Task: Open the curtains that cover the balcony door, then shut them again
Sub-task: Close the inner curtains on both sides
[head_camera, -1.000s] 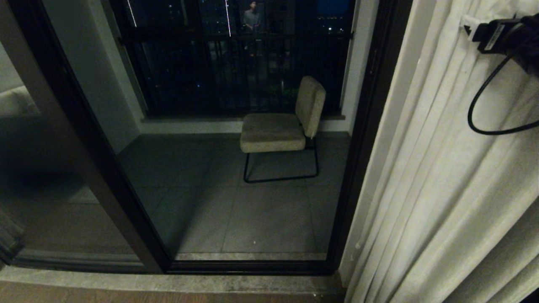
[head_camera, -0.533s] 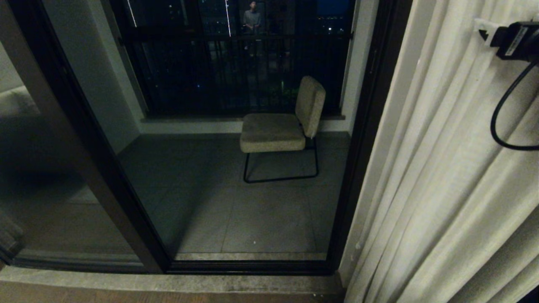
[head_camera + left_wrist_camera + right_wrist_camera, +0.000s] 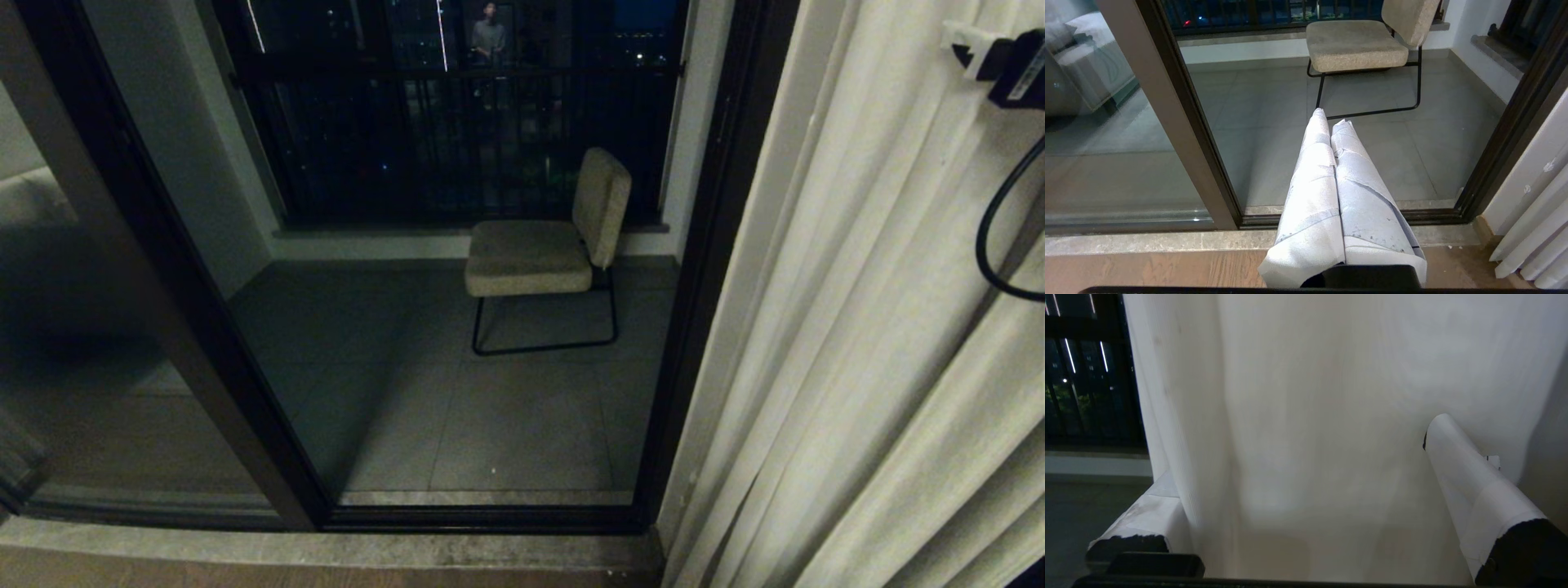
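Left gripper point(image 3: 1331, 122), jaws together, before balcony door point(image 3: 1180, 114); probably curtains point(image 3: 1531, 228) alongside.

We see the curtains point(image 3: 865, 327) bunched at the right of the balcony door point(image 3: 457, 327). Beyond the open doorway, a chair point(image 3: 547, 245) stands before the railing point(image 3: 457, 139). Our right end effector point(image 3: 1306, 477) straddles a curtain fold.
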### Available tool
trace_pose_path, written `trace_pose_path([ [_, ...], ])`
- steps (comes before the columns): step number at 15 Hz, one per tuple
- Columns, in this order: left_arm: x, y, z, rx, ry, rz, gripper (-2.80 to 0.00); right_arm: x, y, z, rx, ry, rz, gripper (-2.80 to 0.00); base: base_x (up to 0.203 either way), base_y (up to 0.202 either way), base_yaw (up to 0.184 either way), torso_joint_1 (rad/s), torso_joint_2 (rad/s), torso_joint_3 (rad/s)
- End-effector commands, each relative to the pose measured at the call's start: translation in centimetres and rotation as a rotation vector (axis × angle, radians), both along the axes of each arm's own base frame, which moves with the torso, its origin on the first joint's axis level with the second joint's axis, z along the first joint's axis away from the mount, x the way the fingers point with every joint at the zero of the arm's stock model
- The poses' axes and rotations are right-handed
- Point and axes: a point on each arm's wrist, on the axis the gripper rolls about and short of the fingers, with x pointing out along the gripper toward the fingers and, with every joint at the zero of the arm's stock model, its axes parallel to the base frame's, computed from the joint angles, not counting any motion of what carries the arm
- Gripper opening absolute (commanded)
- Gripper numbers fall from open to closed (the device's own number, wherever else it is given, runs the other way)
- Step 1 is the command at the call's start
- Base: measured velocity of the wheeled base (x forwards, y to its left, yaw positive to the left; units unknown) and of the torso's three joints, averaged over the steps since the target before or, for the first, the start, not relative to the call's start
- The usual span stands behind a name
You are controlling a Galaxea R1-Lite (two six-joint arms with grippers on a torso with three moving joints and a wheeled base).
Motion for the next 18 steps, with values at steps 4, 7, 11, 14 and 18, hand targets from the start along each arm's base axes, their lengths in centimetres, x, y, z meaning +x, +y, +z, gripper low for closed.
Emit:
trace_pose_path([
  [4,0.0,0.0,0.0,0.0,-0.001,0.0,-2.8,-1.4,0.2,1.1,-0.006,-0.048,0.004,0.0,0.0,0.0,0.0,0.0,0.0,0.0],
  [7,0.0,0.0,0.0,0.0,-0.001,0.0,-2.8,-2.5,1.4,1.7,-0.001,-0.073,0.053,0.0,0.0,0.0,0.0,0.0,0.0,0.0],
  [11,0.0,0.0,0.0,0.0,-0.001,0.0,-2.8,-2.3,1.6,1.6,0.0,-0.063,0.062,-2.8,0.0,0.0,0.0,0.0,0.0,0.0],
  [14,0.0,0.0,0.0,0.0,-0.001,0.0,-2.8,-2.1,1.7,1.6,0.0,-0.069,0.065,-2.8,0.0,0.0,0.0,0.0,0.0,0.0],
  [18,0.0,0.0,0.0,0.0,-0.001,0.0,-2.8,-2.1,1.7,1.7,0.001,-0.071,0.068,-2.8,0.0,0.0,0.0,0.0,0.0,0.0],
])
